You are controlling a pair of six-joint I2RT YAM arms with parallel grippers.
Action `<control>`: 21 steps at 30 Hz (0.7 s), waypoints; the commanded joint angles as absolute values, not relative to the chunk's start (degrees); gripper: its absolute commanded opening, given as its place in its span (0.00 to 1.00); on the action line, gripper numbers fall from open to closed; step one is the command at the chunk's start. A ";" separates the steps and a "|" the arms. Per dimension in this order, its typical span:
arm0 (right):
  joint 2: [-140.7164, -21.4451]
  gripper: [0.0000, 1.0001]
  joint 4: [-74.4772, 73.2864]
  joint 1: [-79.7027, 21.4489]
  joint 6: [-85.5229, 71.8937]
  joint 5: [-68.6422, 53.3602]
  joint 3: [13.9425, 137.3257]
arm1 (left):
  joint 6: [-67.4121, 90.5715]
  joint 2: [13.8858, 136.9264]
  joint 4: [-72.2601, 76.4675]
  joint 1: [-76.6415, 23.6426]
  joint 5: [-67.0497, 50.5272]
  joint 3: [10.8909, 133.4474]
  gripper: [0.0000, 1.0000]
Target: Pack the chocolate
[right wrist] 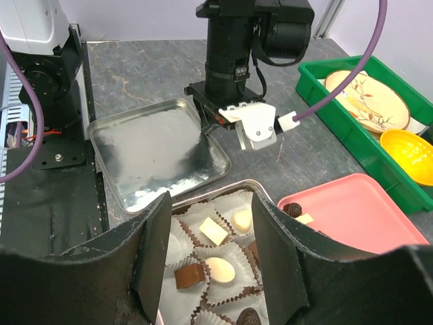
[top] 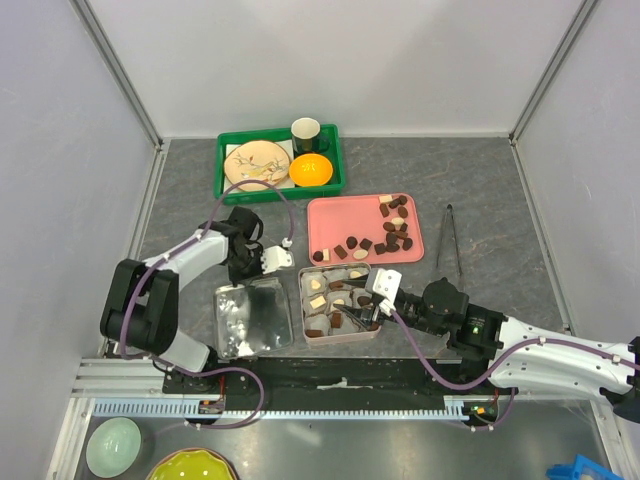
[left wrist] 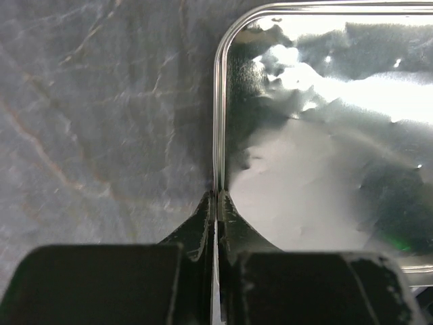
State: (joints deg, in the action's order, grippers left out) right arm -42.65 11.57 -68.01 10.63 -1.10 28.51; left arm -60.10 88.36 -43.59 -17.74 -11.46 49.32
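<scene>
Left claw: your left claw [left wrist: 216,200] is pinched closed on the thin rim of the silver lid [top: 265,316], at its far edge.
Silver lid: it lies flat on the table [top: 480,200], hollow side up, just left of the box and near your left arm's base.
Box: the open tin box [top: 302,310] sits beside the lid, lined with white paper cups [right wrist: 177,245]. Several cups hold a piece, both dark and cream.
Right claw: your right claw [right wrist: 211,203] hangs over the right and middle part of the box with its fingers spread wide and nothing gripped between them.
Chocolate: the chocolate [top: 398,236] is in two places, some in the box's cups and the rest loose on the pink tray [top: 335,215] just behind the box, bunched at the tray's right and near edges.
Tongs: metal tongs [top: 445,240] lie on the table right of the pink tray.
</scene>
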 commanded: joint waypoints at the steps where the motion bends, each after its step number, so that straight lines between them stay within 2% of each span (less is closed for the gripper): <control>1: -42.89 0.58 13.97 -68.12 8.79 0.95 28.48 | -59.68 82.45 -42.36 -17.67 -7.39 51.50 0.02; 7: -45.00 0.60 17.21 -68.12 4.75 1.76 28.83 | -59.33 71.66 -44.91 -17.75 -5.54 58.09 0.01; 10: -47.37 0.66 20.81 -68.12 1.68 1.41 28.56 | -59.41 66.30 -45.96 -18.02 -5.10 61.43 0.02; 13: -51.14 0.77 24.24 -67.77 0.18 0.18 28.91 | -59.33 61.37 -47.02 -19.33 -4.92 65.29 0.02; 19: -59.23 0.89 33.47 -60.75 -5.44 -12.01 31.37 | -59.06 56.52 -50.88 -22.84 -3.61 68.64 0.01; 21: -61.07 0.90 36.90 -57.67 -7.89 -15.28 31.90 | -58.89 54.50 -51.24 -23.64 -2.82 68.64 0.02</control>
